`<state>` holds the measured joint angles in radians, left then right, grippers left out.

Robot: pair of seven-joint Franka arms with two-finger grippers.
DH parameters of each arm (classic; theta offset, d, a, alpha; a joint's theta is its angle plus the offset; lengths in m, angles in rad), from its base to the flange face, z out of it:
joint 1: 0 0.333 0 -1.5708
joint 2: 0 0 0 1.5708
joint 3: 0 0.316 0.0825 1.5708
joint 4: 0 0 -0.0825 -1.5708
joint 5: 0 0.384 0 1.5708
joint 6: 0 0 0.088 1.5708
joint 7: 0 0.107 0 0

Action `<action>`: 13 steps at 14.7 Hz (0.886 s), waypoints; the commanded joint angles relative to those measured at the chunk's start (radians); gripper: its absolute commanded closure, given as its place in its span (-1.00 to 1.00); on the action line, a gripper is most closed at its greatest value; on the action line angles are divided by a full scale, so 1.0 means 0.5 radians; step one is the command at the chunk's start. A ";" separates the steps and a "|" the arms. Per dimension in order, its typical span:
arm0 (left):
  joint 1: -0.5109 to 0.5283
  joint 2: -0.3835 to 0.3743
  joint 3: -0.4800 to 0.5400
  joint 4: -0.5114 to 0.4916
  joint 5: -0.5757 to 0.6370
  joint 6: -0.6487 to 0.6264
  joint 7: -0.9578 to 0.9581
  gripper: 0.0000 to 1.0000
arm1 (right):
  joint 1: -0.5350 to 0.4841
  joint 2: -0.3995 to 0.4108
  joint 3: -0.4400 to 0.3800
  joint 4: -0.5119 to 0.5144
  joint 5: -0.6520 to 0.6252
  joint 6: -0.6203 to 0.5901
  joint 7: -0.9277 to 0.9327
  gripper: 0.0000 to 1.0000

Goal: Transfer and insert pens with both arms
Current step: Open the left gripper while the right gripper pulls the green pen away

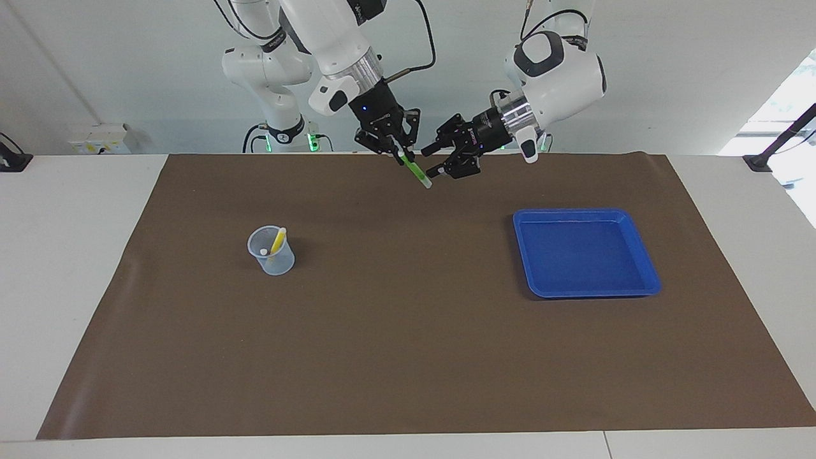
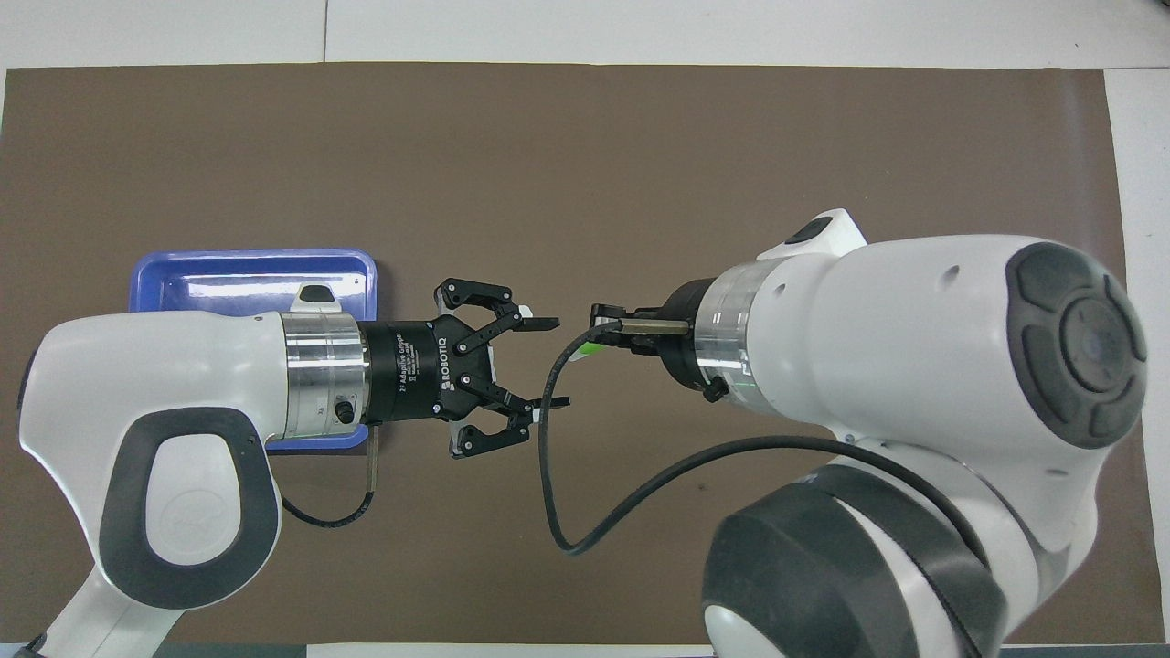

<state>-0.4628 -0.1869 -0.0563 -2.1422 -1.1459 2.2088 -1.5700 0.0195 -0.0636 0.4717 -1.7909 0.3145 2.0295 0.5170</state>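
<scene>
High in the upper middle of the facing view, the right gripper (image 1: 398, 148) is clenched on the slim green pen (image 1: 414, 171), which slants down from it with its pale tip lowest, over the brown table mat (image 1: 408, 357). Just beside it, the left gripper (image 1: 432, 160) hangs released, fingers spread and clear of the pen. At middle left, the clear plastic cup (image 1: 272, 251) holds the yellow pen (image 1: 277, 241). The blue square tray (image 1: 585, 253) lies at middle right.

White table (image 1: 57, 268) with brown mat (image 1: 408, 344) bearing clear cup (image 1: 273, 252) and blue tray (image 1: 641, 252)
</scene>
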 commanded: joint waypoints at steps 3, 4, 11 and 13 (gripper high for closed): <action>0.005 -0.071 0.017 -0.069 -0.012 0.034 -0.020 -1.00 | -0.027 -0.075 -0.209 -0.191 -0.248 0.012 -0.456 1.00; 0.027 -0.071 0.017 -0.069 -0.006 0.034 -0.017 -1.00 | -0.027 -0.084 -0.292 -0.228 -0.294 0.015 -0.612 1.00; 0.140 -0.059 0.017 -0.069 0.165 0.025 -0.014 -1.00 | -0.030 -0.179 -0.661 -0.464 -0.561 0.024 -1.205 1.00; 0.146 -0.053 0.017 -0.069 0.245 0.043 -0.008 -1.00 | -0.033 -0.229 -0.719 -0.578 -0.601 0.040 -1.255 1.00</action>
<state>-0.3976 -0.1888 -0.0459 -2.1458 -1.0632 2.2111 -1.5710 0.0068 -0.1200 0.1279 -1.9912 0.0432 2.0290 -0.0784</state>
